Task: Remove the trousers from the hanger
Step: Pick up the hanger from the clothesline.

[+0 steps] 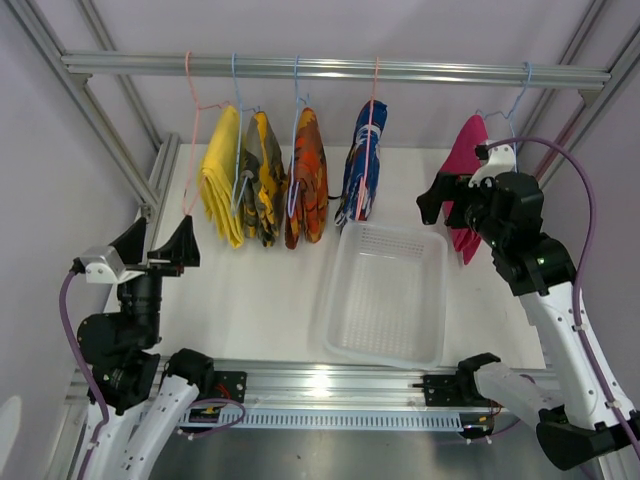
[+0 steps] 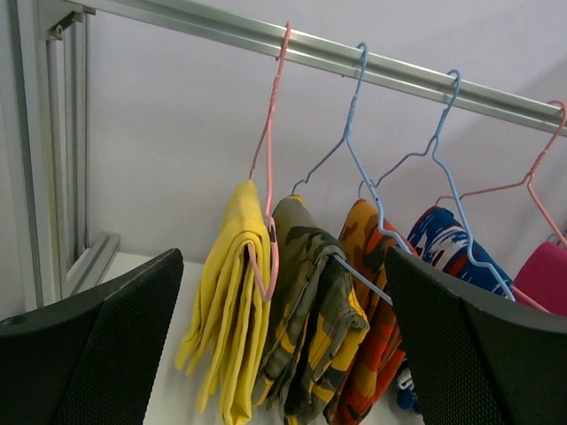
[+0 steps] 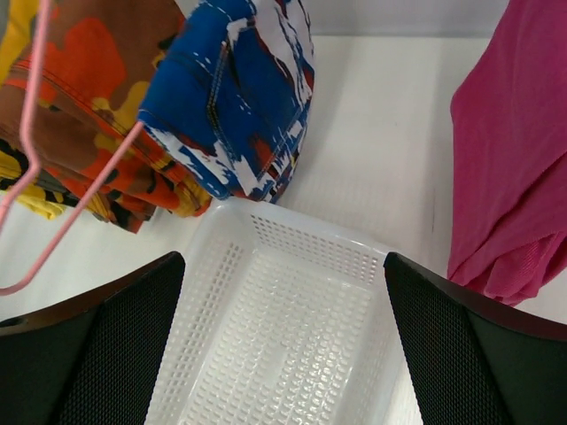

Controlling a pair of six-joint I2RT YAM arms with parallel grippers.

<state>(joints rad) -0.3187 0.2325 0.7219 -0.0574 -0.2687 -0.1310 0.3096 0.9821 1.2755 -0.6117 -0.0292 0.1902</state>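
Five folded trousers hang on wire hangers from the rail [image 1: 400,71]: yellow [image 1: 222,175], olive camouflage [image 1: 264,180], orange camouflage [image 1: 307,180], blue patterned [image 1: 362,165] and magenta [image 1: 470,140]. My left gripper [image 1: 157,247] is open, low and to the left of the yellow pair, with nothing between its fingers. In the left wrist view the yellow trousers [image 2: 226,301] drape over a pink hanger [image 2: 269,159]. My right gripper [image 1: 447,205] is open just in front of the magenta pair [image 3: 505,177] and touches nothing.
A white perforated basket [image 1: 395,228] lies on the table under the blue pair, below my right gripper [image 3: 283,266], its rim [image 3: 301,221] near the blue trousers [image 3: 230,97]. Aluminium frame posts [image 2: 53,150] stand at the left and right.
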